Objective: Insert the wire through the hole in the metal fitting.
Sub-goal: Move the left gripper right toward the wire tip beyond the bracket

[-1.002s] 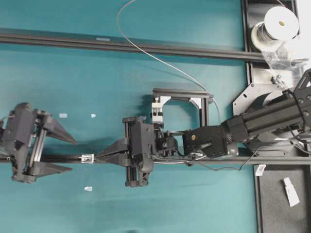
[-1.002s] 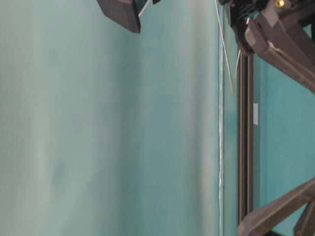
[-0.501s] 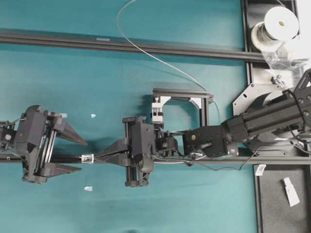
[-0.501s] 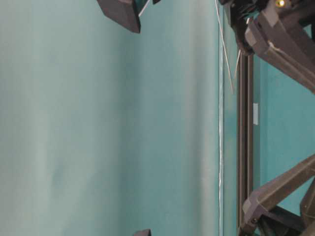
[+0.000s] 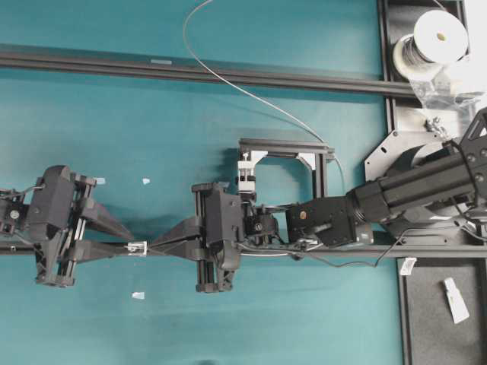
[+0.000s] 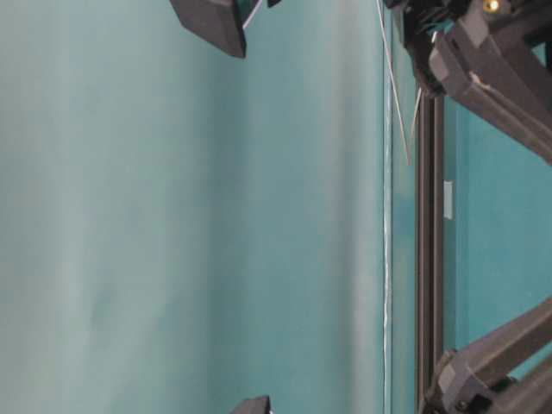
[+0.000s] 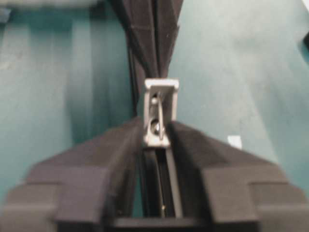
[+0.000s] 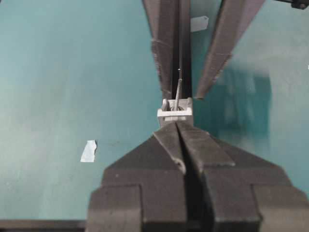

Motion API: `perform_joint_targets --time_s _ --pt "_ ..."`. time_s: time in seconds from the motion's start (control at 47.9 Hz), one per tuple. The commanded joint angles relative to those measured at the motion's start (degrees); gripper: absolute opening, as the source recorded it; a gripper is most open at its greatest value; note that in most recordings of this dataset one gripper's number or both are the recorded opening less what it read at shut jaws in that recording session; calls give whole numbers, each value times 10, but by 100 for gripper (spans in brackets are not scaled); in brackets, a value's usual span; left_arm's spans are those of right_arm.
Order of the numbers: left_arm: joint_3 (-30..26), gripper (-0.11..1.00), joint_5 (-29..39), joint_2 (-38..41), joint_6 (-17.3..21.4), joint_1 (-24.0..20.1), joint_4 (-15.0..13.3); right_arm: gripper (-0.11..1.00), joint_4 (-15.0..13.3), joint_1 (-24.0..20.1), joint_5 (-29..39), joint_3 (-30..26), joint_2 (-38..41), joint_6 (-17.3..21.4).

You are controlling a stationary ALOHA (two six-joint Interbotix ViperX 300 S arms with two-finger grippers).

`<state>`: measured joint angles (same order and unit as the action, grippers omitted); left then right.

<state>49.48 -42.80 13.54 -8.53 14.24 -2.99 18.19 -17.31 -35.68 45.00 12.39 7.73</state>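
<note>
On the black rail (image 5: 319, 252) left of centre sits the metal fitting (image 5: 136, 248). From its right, the right gripper (image 5: 151, 246), jaws pressed together, pinches the wire (image 8: 177, 94) poking through it. From its left, the left gripper (image 5: 125, 245) nips the fitting's sides.

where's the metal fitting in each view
Overhead exterior: the metal fitting sits left of centre on the black rail, between the two grippers.
Table-level exterior: not in it.
Left wrist: centre, between that gripper's fingers.
Right wrist: centre, just beyond the shut fingertips, wire poking through it.
Shared landmark: the black rail under the fitting.
</note>
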Motion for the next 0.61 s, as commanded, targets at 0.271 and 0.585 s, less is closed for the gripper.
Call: perform_joint_targets --time_s 0.271,0.585 --pt "-16 -8 14 -11 -4 -1 0 0 -1 1 -4 -5 -9 0" --pt "-20 -10 38 -12 -4 4 1 0 -1 1 -4 -5 -8 3"
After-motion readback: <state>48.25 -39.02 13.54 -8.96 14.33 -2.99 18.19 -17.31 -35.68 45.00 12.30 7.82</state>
